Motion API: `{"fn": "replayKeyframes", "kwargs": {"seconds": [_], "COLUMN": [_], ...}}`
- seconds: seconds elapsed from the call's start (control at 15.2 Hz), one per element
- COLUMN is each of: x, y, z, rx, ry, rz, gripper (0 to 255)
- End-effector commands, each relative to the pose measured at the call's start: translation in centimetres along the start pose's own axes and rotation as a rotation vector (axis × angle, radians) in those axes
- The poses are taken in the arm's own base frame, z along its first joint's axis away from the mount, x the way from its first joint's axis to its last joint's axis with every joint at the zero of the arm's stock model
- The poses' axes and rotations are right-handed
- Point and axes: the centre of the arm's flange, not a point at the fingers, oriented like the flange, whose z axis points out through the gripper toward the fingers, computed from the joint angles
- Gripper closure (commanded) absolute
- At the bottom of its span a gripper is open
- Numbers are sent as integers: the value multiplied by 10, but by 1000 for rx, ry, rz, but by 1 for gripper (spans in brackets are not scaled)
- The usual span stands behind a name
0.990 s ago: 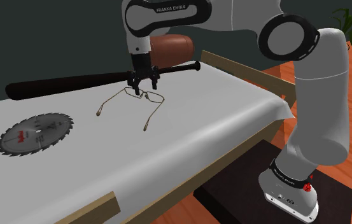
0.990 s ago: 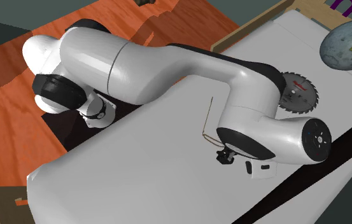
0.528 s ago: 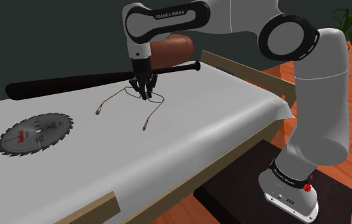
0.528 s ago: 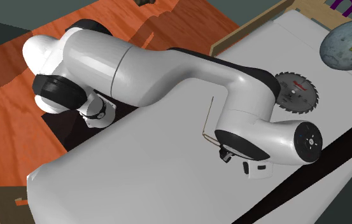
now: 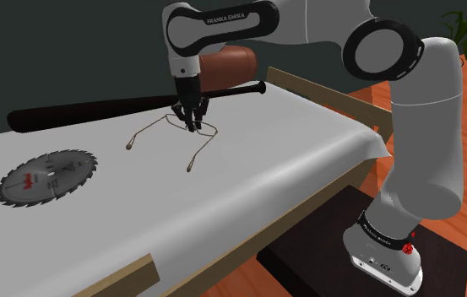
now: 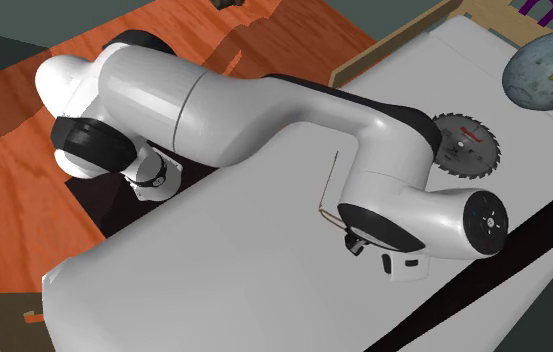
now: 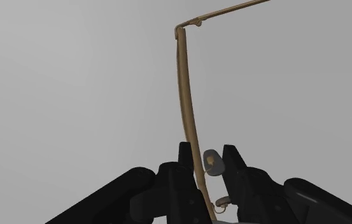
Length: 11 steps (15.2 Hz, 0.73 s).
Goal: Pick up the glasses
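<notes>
Black tool (image 5: 193,126) clasps glasses (image 7: 186,95); arm (image 5: 231,15) reads FRANKA EMIKA

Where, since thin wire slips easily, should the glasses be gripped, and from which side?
Take the glasses by the thin front frame beside the nose pad, coming from straight above: they lie flat, arms spread, on the white surface. The gripper is shut there.

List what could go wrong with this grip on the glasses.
1. The gripper pinches the glasses only by thin wire beside a nose pad; they may slip or swivel on lifting.
2. The black bat lies close behind the gripper; a lift drifting that way might knock it.
</notes>
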Motion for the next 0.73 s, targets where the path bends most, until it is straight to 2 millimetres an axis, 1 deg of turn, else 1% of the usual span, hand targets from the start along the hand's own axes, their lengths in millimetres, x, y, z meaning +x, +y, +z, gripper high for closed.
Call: {"fn": "replayKeyframes", "kwargs": {"seconds": [0.0, 0.66], "x": [-2, -14], "y": [0, -4], "z": [-8, -59], "rx": [0, 0], "ry": [-1, -1], "rz": [0, 0], "gripper": [255, 255]}}
